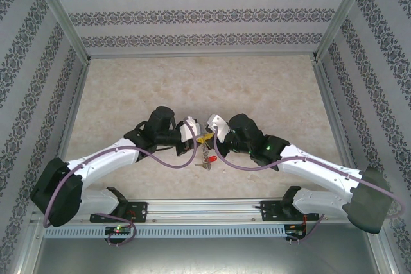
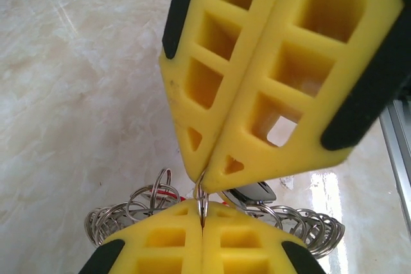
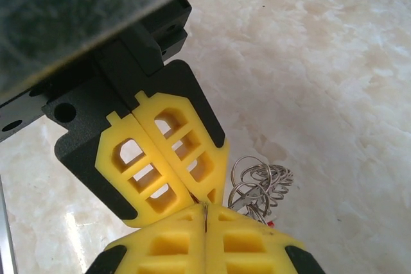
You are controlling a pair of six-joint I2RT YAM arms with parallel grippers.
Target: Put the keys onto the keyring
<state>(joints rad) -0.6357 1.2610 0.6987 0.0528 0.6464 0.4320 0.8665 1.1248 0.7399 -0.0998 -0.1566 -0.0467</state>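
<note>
Yellow, latticed — left gripper (image 2: 202,219) and right gripper (image 3: 205,213) pinch wiry keyring (image 2: 128,210).

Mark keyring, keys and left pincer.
keyring (image 3: 260,183), right wrist view, on its bunched wire loops.
keys (image 1: 207,158), top external view, on the red head.
left pincer (image 2: 202,219), left wrist view, at the seam between its shut fingertips.

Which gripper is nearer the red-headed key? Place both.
Too close to call: the left gripper and right gripper meet tip to tip, both shut on one loop of the keyring. The red-headed key sits just below that junction in the top view.
</note>
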